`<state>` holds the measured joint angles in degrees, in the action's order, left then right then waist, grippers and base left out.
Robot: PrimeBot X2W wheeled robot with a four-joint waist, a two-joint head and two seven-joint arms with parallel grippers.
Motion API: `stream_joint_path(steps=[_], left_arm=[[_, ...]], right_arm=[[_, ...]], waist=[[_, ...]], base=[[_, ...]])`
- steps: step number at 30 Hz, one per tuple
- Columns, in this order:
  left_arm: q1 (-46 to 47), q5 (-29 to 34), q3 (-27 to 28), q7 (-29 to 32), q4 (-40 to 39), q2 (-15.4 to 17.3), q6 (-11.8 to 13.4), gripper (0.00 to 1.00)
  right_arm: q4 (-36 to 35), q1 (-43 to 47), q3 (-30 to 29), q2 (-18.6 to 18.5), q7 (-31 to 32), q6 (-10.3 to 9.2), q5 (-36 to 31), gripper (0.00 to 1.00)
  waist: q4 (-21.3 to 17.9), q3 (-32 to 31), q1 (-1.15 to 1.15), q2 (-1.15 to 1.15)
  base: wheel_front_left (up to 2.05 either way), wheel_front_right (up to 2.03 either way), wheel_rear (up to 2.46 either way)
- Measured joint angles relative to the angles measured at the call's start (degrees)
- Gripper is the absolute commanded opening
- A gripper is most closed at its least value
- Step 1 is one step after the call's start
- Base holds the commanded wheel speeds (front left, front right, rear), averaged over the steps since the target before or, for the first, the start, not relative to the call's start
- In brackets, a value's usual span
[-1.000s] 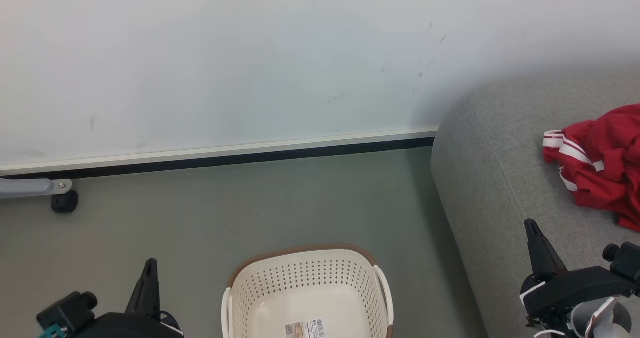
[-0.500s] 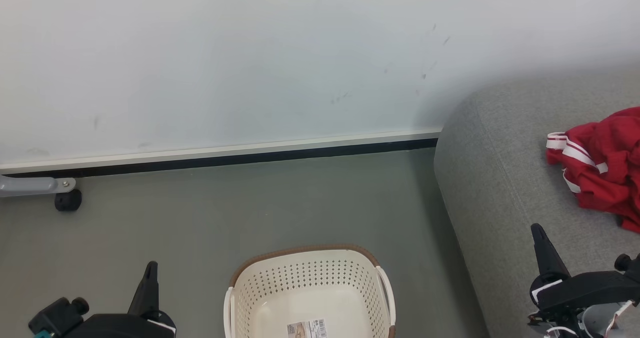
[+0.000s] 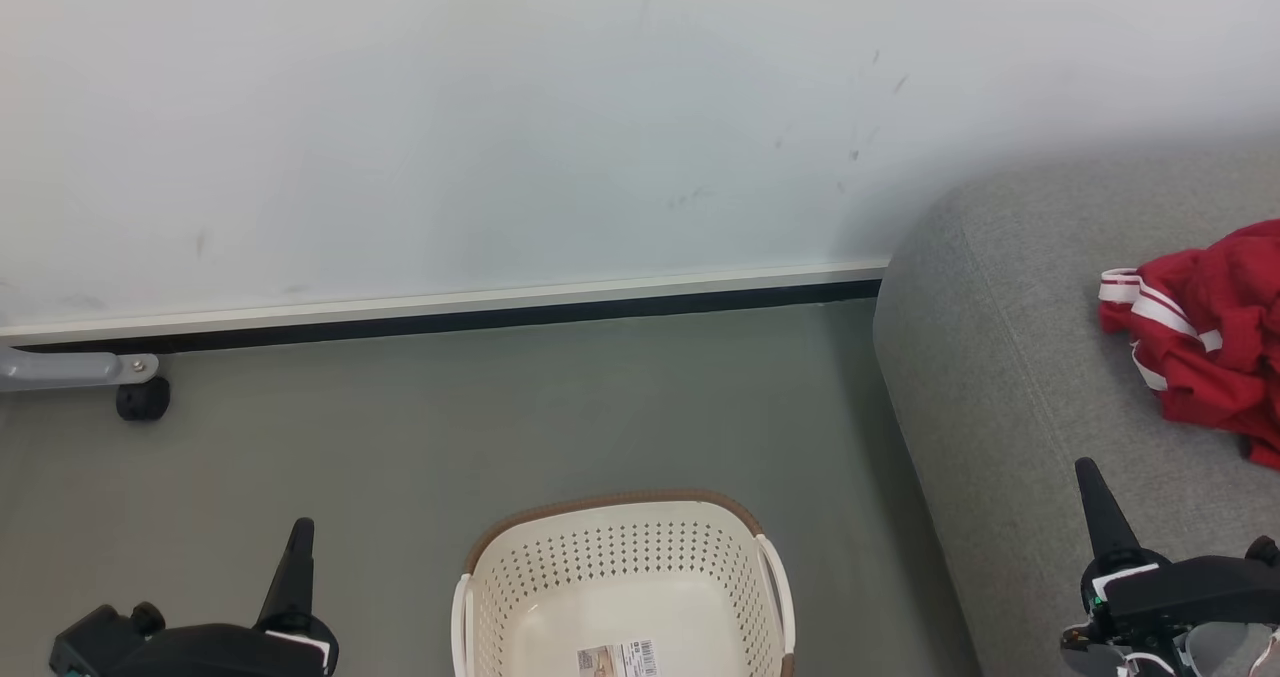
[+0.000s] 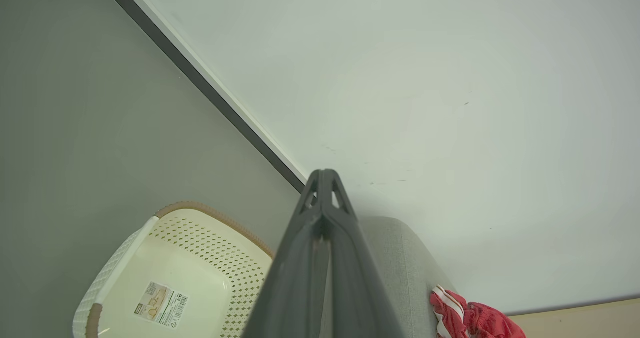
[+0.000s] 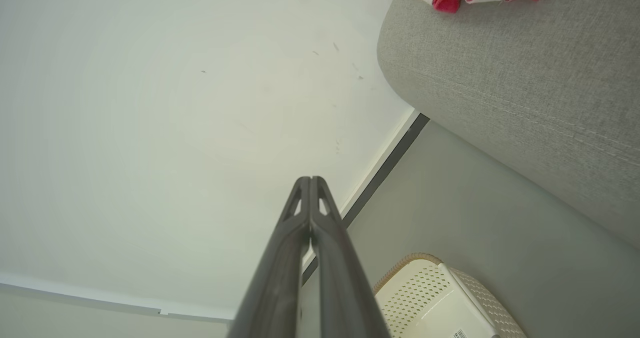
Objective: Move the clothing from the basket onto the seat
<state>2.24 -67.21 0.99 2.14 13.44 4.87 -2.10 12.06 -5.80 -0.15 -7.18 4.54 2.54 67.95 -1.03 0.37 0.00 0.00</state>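
Left pincer (image 3: 297, 557) and right pincer (image 3: 1095, 497) are each pressed together, gripping nothing. Red clothing (image 3: 1210, 347) lies on the seat (image 3: 1000, 377) at 3 o'clock. At 6 o'clock, the basket (image 3: 600, 502) shows a bare bottom. The transfer looks still to be done, so the next move probably needs an opened gripper.

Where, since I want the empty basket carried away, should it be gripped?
Probably by a white side handle, coming straight down from above: the basket stands upright on the floor, mouth up, and the handles arch along its rim on both sides, thin enough to pinch.
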Motion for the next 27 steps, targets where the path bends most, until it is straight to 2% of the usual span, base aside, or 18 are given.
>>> stream_joint_path(steps=[27], left_arm=[[1.98, -19.63, 3.57, 3.63, 2.83, -1.89, -4.03, 0.0]], right_arm=[[3.97, 0.01, -6.19, 3.76, 1.51, 3.37, 19.47, 0.0]], waist=[[0.86, -0.22, 0.0, 0.0]], base=[[0.0, 0.0, 0.0]])
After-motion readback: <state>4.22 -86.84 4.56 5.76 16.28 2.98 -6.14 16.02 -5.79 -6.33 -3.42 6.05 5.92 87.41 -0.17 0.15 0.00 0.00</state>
